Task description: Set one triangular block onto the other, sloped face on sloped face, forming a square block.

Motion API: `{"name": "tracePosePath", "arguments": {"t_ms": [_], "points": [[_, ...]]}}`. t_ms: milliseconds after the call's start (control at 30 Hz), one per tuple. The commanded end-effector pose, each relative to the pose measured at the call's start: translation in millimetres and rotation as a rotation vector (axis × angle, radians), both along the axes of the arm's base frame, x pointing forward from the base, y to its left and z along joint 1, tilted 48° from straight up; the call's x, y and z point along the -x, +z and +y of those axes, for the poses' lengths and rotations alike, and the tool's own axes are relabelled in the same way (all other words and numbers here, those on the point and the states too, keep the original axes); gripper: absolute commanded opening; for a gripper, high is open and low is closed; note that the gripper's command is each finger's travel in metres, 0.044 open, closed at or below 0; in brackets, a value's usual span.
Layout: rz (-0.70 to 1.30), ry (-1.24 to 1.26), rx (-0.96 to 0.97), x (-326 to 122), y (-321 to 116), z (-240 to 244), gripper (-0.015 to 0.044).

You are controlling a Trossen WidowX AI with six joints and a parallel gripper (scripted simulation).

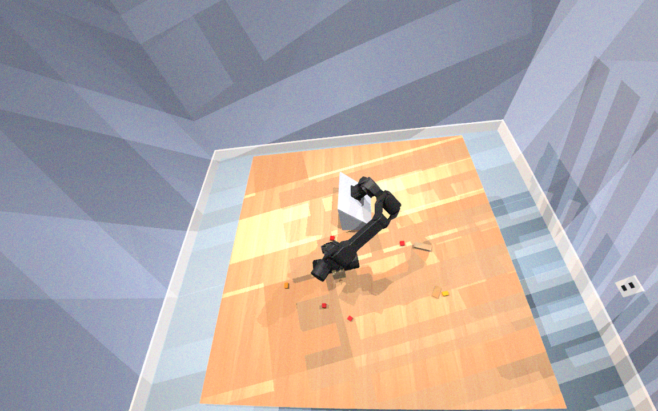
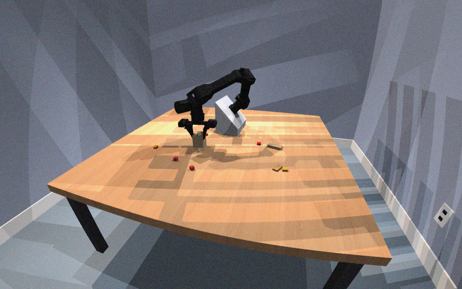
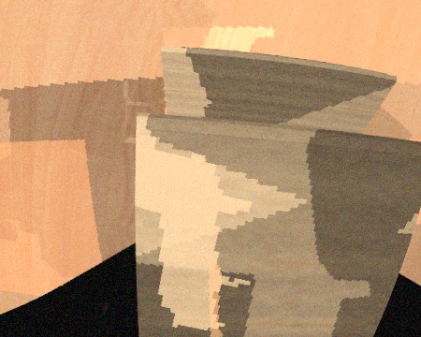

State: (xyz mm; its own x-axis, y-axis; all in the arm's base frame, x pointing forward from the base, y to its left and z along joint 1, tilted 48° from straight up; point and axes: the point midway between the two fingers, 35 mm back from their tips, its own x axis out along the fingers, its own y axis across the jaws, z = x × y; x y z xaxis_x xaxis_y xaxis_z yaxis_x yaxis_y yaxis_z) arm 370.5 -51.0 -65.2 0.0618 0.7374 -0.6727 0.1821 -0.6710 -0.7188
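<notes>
My gripper [image 2: 199,135] [image 3: 256,264] is shut on a grey-brown wooden triangular block [image 1: 338,274] [image 2: 199,138] [image 3: 276,211], a finger on each side. The other triangular block [image 3: 276,89] shows beyond the held block's upper edge in the wrist view, its near part hidden by it. In the exterior view the two overlap low over the table [image 2: 247,201], and I cannot tell them clearly apart. Whether their sloped faces touch is hidden. In the wrist view their ends are not in line. In the top view the arm hides most of both blocks.
The arm stands on a light grey wedge base [image 1: 350,221] [image 2: 225,123]. Several red cubes lie around, one red cube [image 1: 324,305] [image 2: 175,158] fairly near. An orange piece [image 1: 286,285] [image 2: 155,146] lies left; a pale strip [image 1: 422,247] [image 2: 275,147] and a yellow piece [image 1: 445,293] [image 2: 285,169] lie right.
</notes>
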Motion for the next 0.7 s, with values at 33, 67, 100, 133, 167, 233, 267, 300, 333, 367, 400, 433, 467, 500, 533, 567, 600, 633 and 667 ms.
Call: {"name": "tracePosePath", "arguments": {"t_ms": [33, 67, 100, 133, 167, 233, 267, 300, 333, 367, 400, 433, 467, 500, 533, 567, 600, 633, 667], "points": [[0.001, -0.004, -0.004, 1.1, -2.4, 2.8, 0.0000], [0.001, -0.004, -0.004, 1.3, -2.9, 3.3, 0.0000], [0.001, -0.004, -0.004, 1.5, -3.4, 3.7, 0.0000], [0.001, -0.004, -0.004, 1.7, -3.8, 4.1, 0.0000], [0.001, -0.004, -0.004, 1.9, -4.3, 4.6, 0.0000], [0.001, -0.004, -0.004, 2.3, -5.2, 5.4, 0.0000], [0.001, -0.004, -0.004, 2.5, -5.7, 5.8, 0.0000], [0.001, -0.004, -0.004, 2.7, -6.2, 6.3, 0.0000], [0.001, -0.004, -0.005, 2.9, -6.6, 6.7, 0.0000], [0.001, -0.004, -0.005, 3.1, -7.1, 7.1, 0.0000], [0.001, -0.004, -0.005, 3.3, -7.6, 7.5, 0.0000], [0.001, -0.004, -0.005, 3.5, -8.0, 7.9, 0.0000], [0.001, -0.004, -0.005, 3.7, -8.5, 8.4, 0.0000], [0.001, -0.004, -0.005, 4.0, -9.0, 8.8, 0.0000], [0.001, -0.004, -0.005, 4.2, -9.4, 9.2, 0.0000], [0.001, -0.004, -0.005, 4.4, -9.9, 9.6, 0.0000], [0.001, -0.004, -0.005, 4.6, -10.4, 10.0, 0.0000], [0.001, -0.004, -0.005, 4.8, -10.8, 10.4, 0.0000], [0.001, -0.004, -0.006, 5.1, -11.3, 10.8, 0.0000]]}}
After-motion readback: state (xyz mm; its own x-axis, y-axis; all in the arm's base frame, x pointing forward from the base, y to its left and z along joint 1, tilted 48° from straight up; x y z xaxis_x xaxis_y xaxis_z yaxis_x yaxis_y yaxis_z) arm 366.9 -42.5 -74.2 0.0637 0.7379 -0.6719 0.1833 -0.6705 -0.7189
